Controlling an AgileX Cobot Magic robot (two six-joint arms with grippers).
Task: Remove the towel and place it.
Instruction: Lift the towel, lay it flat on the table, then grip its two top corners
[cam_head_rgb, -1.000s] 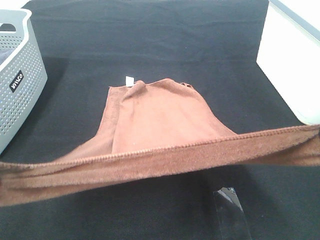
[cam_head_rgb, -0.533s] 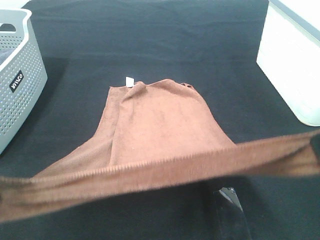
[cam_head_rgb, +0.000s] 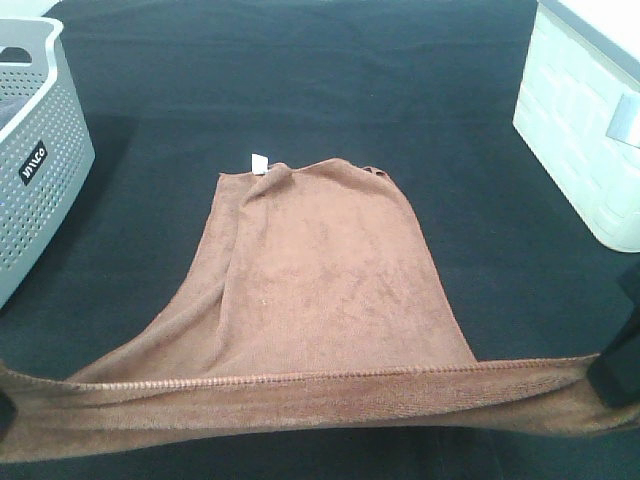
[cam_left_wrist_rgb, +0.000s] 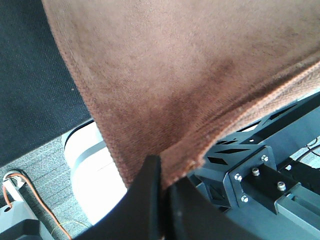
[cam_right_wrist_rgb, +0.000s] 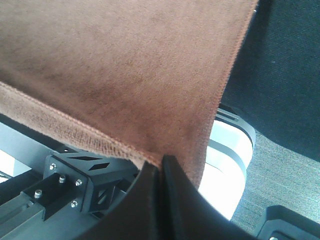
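The brown towel (cam_head_rgb: 320, 290) lies spread on the black counter (cam_head_rgb: 300, 80) to the right of the grey basket (cam_head_rgb: 40, 150), while its near hem hangs stretched between the left tool (cam_left_wrist_rgb: 162, 172) and the right tool (cam_right_wrist_rgb: 161, 162), each pinched closed on one corner.

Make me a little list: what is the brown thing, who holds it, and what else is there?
thing: brown towel with white tag
left hand: shut on a near corner
right hand: shut on the other near corner
towel shape: near edge stretched between hands, far end on black table
nearby: grey basket, white bin
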